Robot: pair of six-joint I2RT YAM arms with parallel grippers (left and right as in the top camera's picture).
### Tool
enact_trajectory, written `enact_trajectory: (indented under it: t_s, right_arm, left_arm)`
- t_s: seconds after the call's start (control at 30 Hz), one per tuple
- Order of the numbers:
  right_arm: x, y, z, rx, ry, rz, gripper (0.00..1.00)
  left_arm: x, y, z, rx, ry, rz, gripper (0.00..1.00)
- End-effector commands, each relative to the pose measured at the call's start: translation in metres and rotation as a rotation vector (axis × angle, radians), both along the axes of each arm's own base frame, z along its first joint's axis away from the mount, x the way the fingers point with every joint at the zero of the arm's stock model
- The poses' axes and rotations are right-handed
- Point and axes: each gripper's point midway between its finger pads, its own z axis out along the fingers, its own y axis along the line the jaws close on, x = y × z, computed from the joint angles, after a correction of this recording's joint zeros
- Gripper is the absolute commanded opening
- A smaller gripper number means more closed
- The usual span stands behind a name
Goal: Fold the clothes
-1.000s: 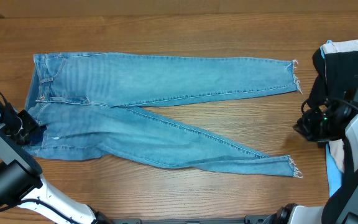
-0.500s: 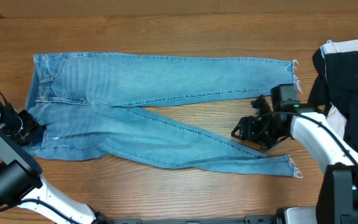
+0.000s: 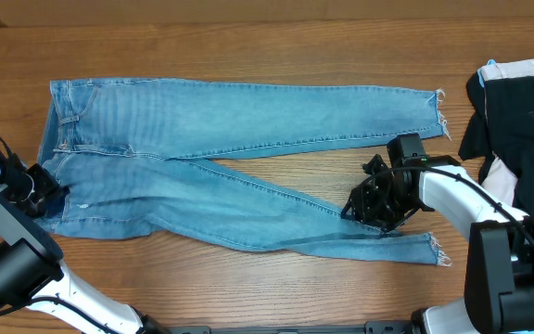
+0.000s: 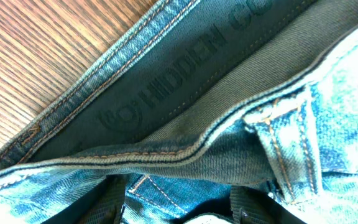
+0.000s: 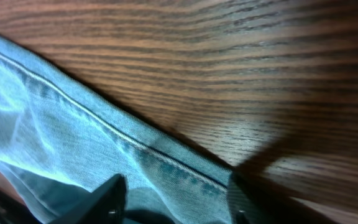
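The jeans [image 3: 202, 116] look soft and heavyish, waist at the tabletop's left edge, best pinched at waistband [image 4: 166, 93] and hem [image 3: 434, 249]; right gripper [image 5: 174, 198] gapes over the near leg [image 3: 276, 209], left gripper [image 4: 179, 208] straddles the waistband, grip unclear.

SURFACE: wooden table [image 3: 248, 28], medium brown, grain running left to right, fills overhead frame | WRIST VIEWS: same wood at upper left of left view, upper half of right view | LIGHT: even, soft sheen on wood

Left hand [image 4: 178, 210] fingers [image 4: 109, 206] cropped at bottom edge
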Motion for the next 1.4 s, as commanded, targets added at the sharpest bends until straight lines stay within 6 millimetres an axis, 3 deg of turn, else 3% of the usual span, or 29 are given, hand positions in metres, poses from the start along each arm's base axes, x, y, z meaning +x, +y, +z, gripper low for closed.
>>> enact_trajectory:
  t_s: [0.0, 0.2, 0.3, 0.4, 0.6, 0.67, 0.73, 0.83, 0.93, 1.03, 1.1, 1.3, 1.37]
  right_arm:
    - [-0.018, -0.009, -0.018, -0.07, 0.05, 0.013, 0.61]
    - [-0.007, -0.027, -0.04, -0.197, 0.091, -0.16, 0.25]
    - [-0.001, -0.041, -0.051, -0.287, 0.087, -0.234, 0.15]
    - [0.012, -0.051, -0.055, -0.338, 0.04, -0.269, 0.12]
    - [0.063, -0.081, -0.046, -0.429, -0.126, -0.449, 0.12]
    - [0.077, -0.083, -0.04, -0.381, -0.149, -0.476, 0.09]
    - [0.088, -0.072, -0.028, -0.271, -0.163, -0.403, 0.11]
    - [0.094, -0.043, 0.003, -0.069, -0.181, -0.227, 0.29]
    - [0.082, -0.014, 0.026, 0.068, -0.161, -0.077, 0.49]
    - [0.061, 0.004, 0.022, 0.064, -0.101, -0.006, 0.62]
    - [0.047, 0.021, 0.017, 0.058, -0.072, 0.056, 0.64]
    - [0.012, 0.042, -0.004, -0.071, -0.037, 0.21, 0.67]
    - [0.005, 0.044, -0.007, -0.096, -0.025, 0.238, 0.59]
  left_arm:
    - [0.004, 0.005, 0.003, 0.008, -0.011, 0.01, 0.58]
    - [0.003, 0.005, 0.003, 0.005, -0.008, 0.011, 0.58]
    - [0.002, 0.004, 0.003, 0.003, -0.005, 0.011, 0.58]
    - [0.002, 0.004, 0.004, 0.003, -0.006, 0.011, 0.58]
    - [0.007, 0.008, 0.011, 0.012, -0.016, 0.011, 0.58]
    - [0.008, 0.009, 0.015, 0.014, -0.019, 0.011, 0.58]
    - [0.011, 0.011, 0.02, 0.016, -0.028, 0.011, 0.59]
    - [0.017, 0.013, 0.03, 0.015, -0.048, 0.009, 0.59]
    - [0.025, 0.016, 0.04, 0.018, -0.076, 0.004, 0.6]
    - [0.03, 0.016, 0.046, 0.013, -0.099, 0.0, 0.6]
    - [0.03, 0.015, 0.046, 0.005, -0.098, 0.0, 0.6]
    - [0.028, 0.013, 0.046, -0.001, -0.09, 0.001, 0.61]
    - [0.028, 0.013, 0.046, -0.002, -0.09, 0.0, 0.61]
